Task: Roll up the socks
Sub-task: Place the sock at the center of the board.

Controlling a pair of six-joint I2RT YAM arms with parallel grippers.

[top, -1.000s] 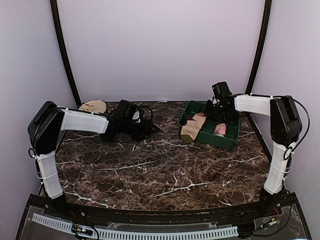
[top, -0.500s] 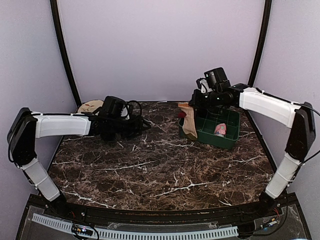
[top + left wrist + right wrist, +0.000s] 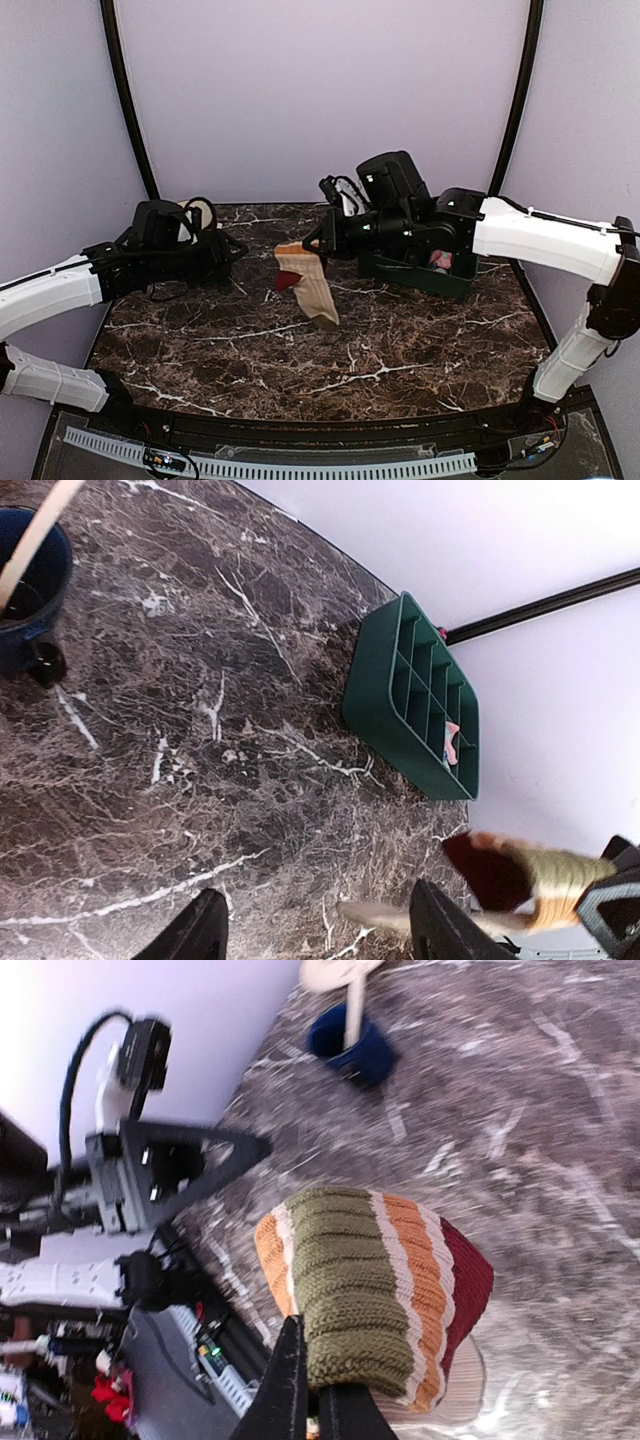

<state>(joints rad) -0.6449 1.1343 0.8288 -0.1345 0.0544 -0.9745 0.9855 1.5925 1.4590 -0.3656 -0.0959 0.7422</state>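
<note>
My right gripper (image 3: 318, 248) is shut on a striped sock (image 3: 308, 282) with olive, orange, white and dark red bands, and holds it hanging above the middle of the marble table. In the right wrist view the sock (image 3: 372, 1290) bulges out past the closed fingers (image 3: 290, 1385). My left gripper (image 3: 232, 250) is open and empty above the left back of the table; its two fingers (image 3: 195, 932) stand wide apart. The sock (image 3: 520, 875) shows at the lower right of the left wrist view. A pink sock (image 3: 440, 260) lies in the green bin.
A green divided bin (image 3: 428, 270) stands at the back right of the table. A blue cup (image 3: 25, 590) with a wooden spoon (image 3: 198, 213) stands at the back left, beside my left arm. Dark posts run up both back corners.
My right arm has swung left out of the green bin, carrying the striped sock over the table's middle. My left arm has drawn back to the left.
</note>
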